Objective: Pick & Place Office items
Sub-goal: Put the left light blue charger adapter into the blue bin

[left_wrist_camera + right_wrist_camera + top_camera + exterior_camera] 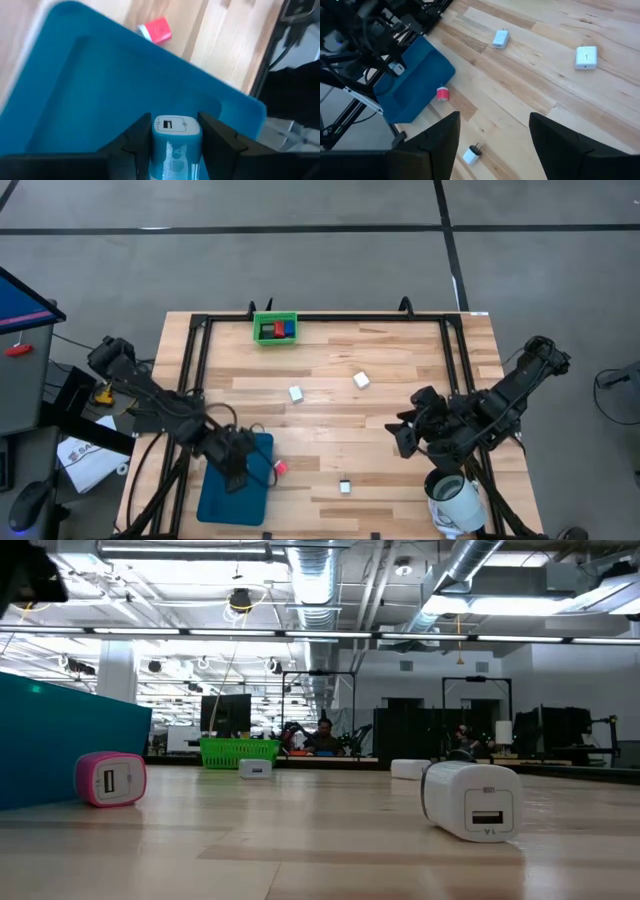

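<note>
**Left hand holds cyan charger over teal tray; right hand idle, open**

Left hand (pixel 176 145) sits above the teal tray (pixel 215 495) at the surface's front-left corner, fingers clamped on a cyan charger block (pixel 176 137), USB port facing out. The block is over the tray's inside; it's held clear of the tray floor.

Right hand (pixel 494 145) hovers near the right edge of the surface, fingers wide apart, nothing between them. Just in front of it, at the front-right corner, stands a white mug-like cylinder (pixel 458 502).

Other items:
- pink-red charger (pixel 281 468) on the wood just beside the tray's right rim, not in it.
- white charger w/ prongs (pixel 345 486) near the front edge, approx. mid-width.
- two white chargers mid-surface: one (pixel 296 393) left of centre, one (pixel 361 380) right of it, well apart.
- green bin (pixel 257 330) at the back edge, w/ red block (pixel 270 330) and blue block (pixel 286 329) inside, side by side.
</note>
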You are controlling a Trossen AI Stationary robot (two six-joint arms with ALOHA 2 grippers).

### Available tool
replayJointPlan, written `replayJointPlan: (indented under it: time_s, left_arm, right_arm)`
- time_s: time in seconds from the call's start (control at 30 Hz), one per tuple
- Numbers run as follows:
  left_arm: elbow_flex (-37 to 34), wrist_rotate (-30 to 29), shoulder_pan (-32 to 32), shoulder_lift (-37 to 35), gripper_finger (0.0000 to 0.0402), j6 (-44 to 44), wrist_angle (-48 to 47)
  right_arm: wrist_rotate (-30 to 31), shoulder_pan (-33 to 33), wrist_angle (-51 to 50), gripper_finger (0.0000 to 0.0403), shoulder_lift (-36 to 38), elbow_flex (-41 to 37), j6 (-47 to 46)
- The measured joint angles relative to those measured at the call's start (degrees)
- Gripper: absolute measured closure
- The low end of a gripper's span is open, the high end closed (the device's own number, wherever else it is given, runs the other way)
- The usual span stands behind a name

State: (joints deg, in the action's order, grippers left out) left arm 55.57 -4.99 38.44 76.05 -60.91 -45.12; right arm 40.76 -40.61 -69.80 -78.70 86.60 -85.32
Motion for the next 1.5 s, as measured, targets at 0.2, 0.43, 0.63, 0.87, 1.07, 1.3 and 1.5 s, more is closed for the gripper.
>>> replayJointPlan:
  time_s: [0.2, 0.43, 0.63, 0.87, 1.07, 1.3, 1.5]
  left_arm:
    - [-0.02, 0.50, 0.67, 7.37, 0.0275, 2.16, 2.70]
    - [-0.02, 0.80, -1.24, 12.33, 0.0275, 9.84, 2.73]
    - [-0.02, 0.77, -5.98, 13.38, 0.0275, 19.01, 1.94]
    - [-2.10, 3.28, -12.94, 13.36, 0.0275, 29.09, 1.61]
    - [-3.82, 4.58, -14.28, 13.36, 0.0275, 31.83, 3.09]
    - [-3.82, 5.35, -14.10, 13.36, 0.0268, 32.01, 4.31]
    - [-3.82, 5.31, -14.10, 13.33, 0.0259, 32.01, 4.45]
  right_arm:
    - [0.01, -1.21, 0.02, 0.0173, 0.00, 0.00, -0.32]
    - [-0.06, -1.32, 0.02, 0.0173, 0.00, -0.01, -0.81]
    - [-0.21, -1.32, 0.02, 0.0173, 0.00, 0.01, -0.83]
    - [-0.21, -1.32, 0.05, 0.0173, 0.00, 0.00, -2.11]
    - [0.06, -1.37, 0.07, 0.0173, 0.00, -0.01, -4.13]
    - [1.28, -1.37, 0.23, 0.0173, 0.00, -0.01, -4.28]
    - [1.80, -1.26, 0.24, 0.0173, 0.00, 0.01, -4.28]
